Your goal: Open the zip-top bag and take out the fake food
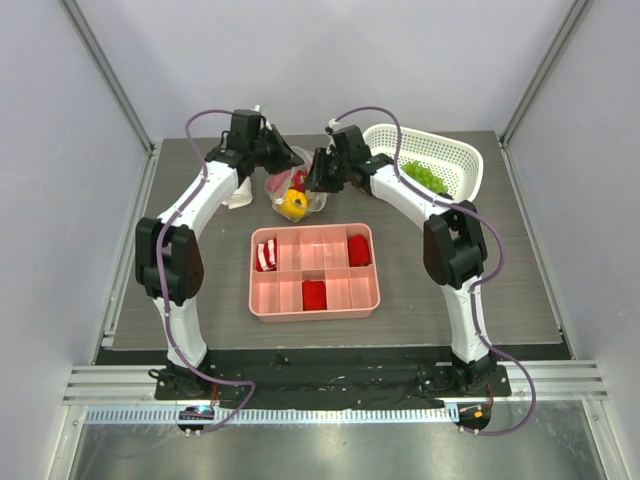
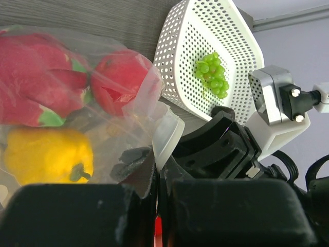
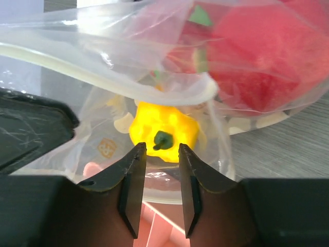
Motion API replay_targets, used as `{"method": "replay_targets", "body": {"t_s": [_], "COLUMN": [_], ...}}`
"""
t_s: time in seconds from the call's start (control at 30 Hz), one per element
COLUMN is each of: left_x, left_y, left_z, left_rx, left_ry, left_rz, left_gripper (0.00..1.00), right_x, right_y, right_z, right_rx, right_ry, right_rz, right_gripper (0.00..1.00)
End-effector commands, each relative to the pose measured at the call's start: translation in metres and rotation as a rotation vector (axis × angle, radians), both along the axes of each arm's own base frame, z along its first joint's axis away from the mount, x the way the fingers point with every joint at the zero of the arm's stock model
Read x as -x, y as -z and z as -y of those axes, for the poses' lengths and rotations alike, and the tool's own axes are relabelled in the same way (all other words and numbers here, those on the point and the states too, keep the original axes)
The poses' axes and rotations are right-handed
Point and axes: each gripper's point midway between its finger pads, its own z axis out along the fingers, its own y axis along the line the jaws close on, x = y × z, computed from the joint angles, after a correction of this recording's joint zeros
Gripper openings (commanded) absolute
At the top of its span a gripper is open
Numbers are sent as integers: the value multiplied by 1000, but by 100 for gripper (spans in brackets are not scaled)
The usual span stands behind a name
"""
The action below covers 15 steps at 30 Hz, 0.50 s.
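The clear zip-top bag (image 1: 296,190) lies at the back middle of the table, between my two grippers. Fake food shows through it: a yellow pepper (image 1: 293,205) (image 3: 163,128) and red pieces (image 2: 121,82) (image 3: 257,56). My left gripper (image 2: 157,175) is shut on the bag's edge (image 2: 149,110), with film pinched between its jaws. My right gripper (image 3: 162,154) is open, its tips just short of the pepper's green stem (image 3: 163,139). The zip strip (image 3: 103,77) arcs above its fingers, and nothing is gripped between them.
A pink compartment tray (image 1: 262,300) with red blocks and a striped piece sits in front of the bag. A white perforated basket (image 1: 455,150) holding green grapes (image 2: 213,74) stands at the back right. A white cloth (image 1: 238,195) lies left of the bag.
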Motion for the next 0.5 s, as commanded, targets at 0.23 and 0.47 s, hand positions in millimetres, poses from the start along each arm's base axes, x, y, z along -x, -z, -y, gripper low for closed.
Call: {"method": "replay_targets", "body": {"t_s": [0.23, 0.47], "left_x": [0, 2], "left_y": [-24, -25], "left_z": [3, 6], "left_rx": [34, 39], "left_ry": [24, 31], "left_rz": [60, 61], "left_gripper": [0, 0], "right_x": [15, 13], "right_y": [-7, 13], "right_z": [-33, -25], "right_rx": [30, 120], "right_ry": [-100, -91], "right_rz": [25, 35], "right_gripper": [42, 47]}}
